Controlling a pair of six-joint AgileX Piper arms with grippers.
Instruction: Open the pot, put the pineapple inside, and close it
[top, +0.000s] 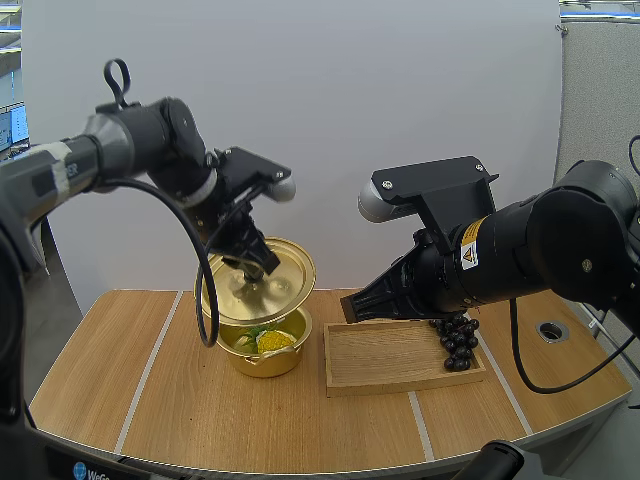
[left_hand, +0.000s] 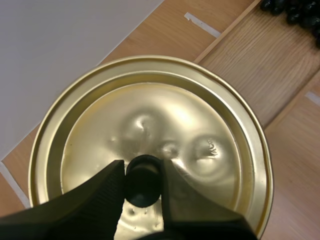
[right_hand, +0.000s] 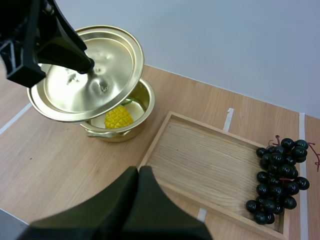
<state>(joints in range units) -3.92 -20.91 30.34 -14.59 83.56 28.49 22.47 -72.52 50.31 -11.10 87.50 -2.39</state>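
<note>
A gold pot (top: 266, 353) (right_hand: 142, 102) stands on the table with a yellow pineapple (top: 275, 340) (right_hand: 118, 116) inside it. Its gold lid (top: 262, 278) (left_hand: 150, 140) (right_hand: 90, 72) hangs tilted just above the pot's rim. My left gripper (top: 254, 266) (left_hand: 142, 182) is shut on the lid's black knob (left_hand: 142, 180). My right gripper (right_hand: 137, 175) is shut on nothing, its fingers together as one wedge, held above the near edge of the wooden tray (right_hand: 200, 160); in the high view the right arm (top: 480, 260) reaches over that tray (top: 395, 360).
A bunch of dark grapes (top: 458, 345) (right_hand: 280, 175) lies at the tray's right end, partly over its rim. White tape lines cross the wooden table (top: 130, 370). A round hole (top: 552, 330) sits in the tabletop at far right.
</note>
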